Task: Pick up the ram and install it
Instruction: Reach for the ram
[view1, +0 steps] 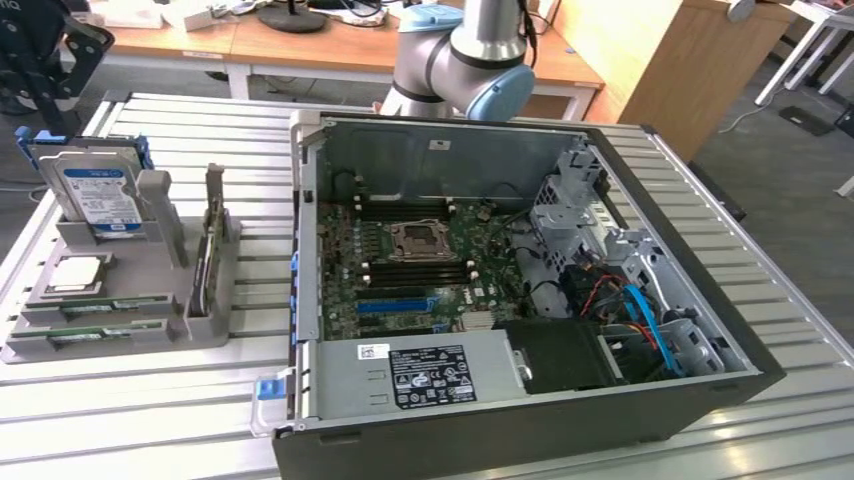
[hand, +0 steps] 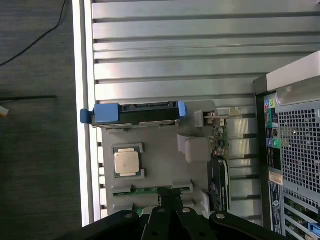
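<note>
We are viewing the claw (hand: 170, 196) closed with nothing gripped, its tips lying over the ram (hand: 142, 189); whether they are touching it we cannot tell; the ram is standing on edge in the grey holder (hand: 160, 160), beside the processor (hand: 125, 162); the holder is resting on the slatted surface (hand: 175, 60), just beside the open computer case (view1: 400, 150).

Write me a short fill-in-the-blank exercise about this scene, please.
1. The boxy silver hard drive stands ____ in the grey plastic holder.
2. The square silver processor chip lies to the exterior view's ____ of the open black computer case.
3. The long green ram stick lies in the holder, nearest the black tool, which is ____.
Missing words: upright; left; shut.
</note>
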